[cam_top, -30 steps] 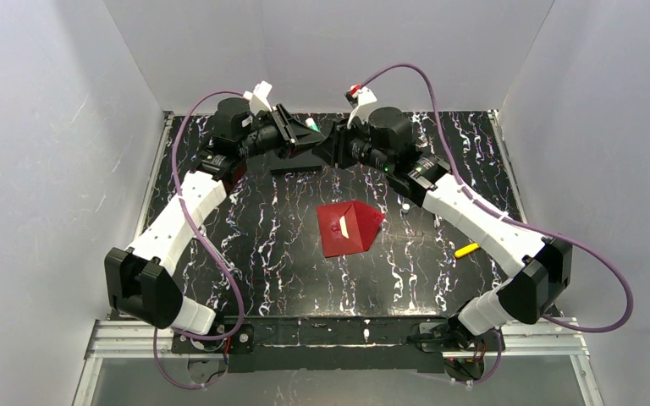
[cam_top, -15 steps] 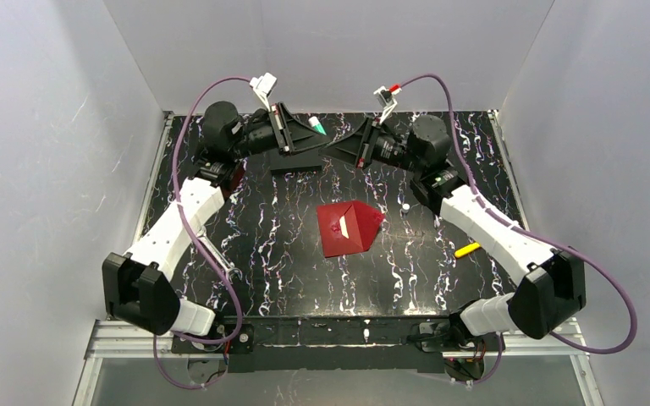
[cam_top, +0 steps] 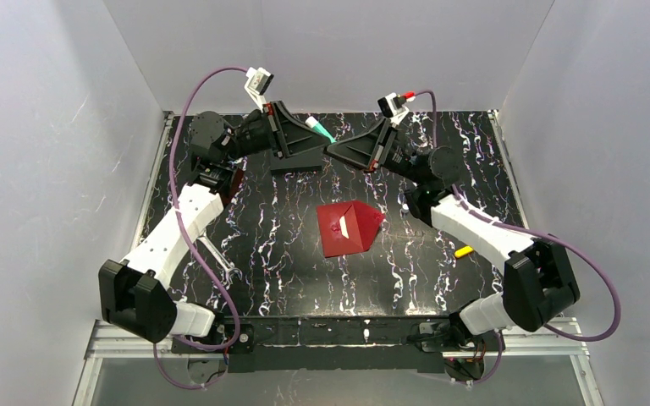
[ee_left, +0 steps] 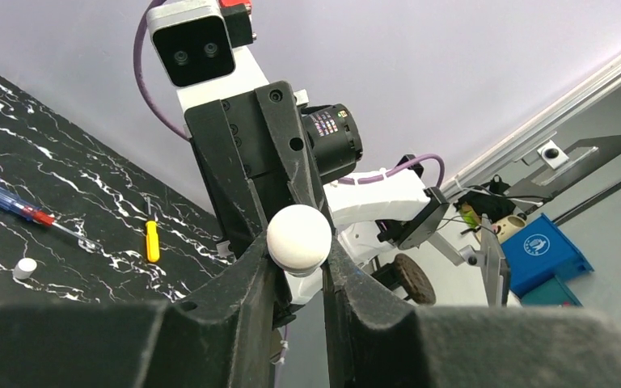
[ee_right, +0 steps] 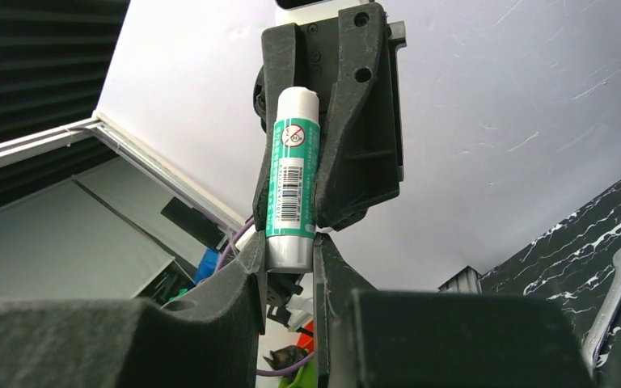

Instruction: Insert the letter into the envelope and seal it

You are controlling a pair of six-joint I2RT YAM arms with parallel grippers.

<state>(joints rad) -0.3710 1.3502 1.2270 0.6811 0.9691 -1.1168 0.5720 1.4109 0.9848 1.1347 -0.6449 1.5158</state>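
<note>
A: What has the left end effector (ee_left: pixel 300 249) got?
B: It's clamped on the grey end of a glue stick (ee_right: pixel 289 182). The right end effector (ee_right: pixel 287 260) is nearly closed around the same end, and it's gripping.
A: And the envelope (cam_top: pixel 349 230)?
B: Flat mid-counter (cam_top: pixel 262 245), well apart from both arms, with a pale strip showing, likely the letter (cam_top: pixel 344 227). I'd pull the cap straight along the stick in 1 clean motion, left grip firm

1. At middle of table (cam_top: pixel 262 245), envelope (cam_top: pixel 349 228) is lying, letter (cam_top: pixel 344 227) inside.
2. Behind envelope, block (cam_top: pixel 296 161) is resting near far edge.
3. Over far side, glue stick (cam_top: pixel 320 129) is hanging in left gripper (cam_top: pixel 303 128).
4. Right of envelope, screwdriver (cam_top: pixel 464 251) is lying.
</note>
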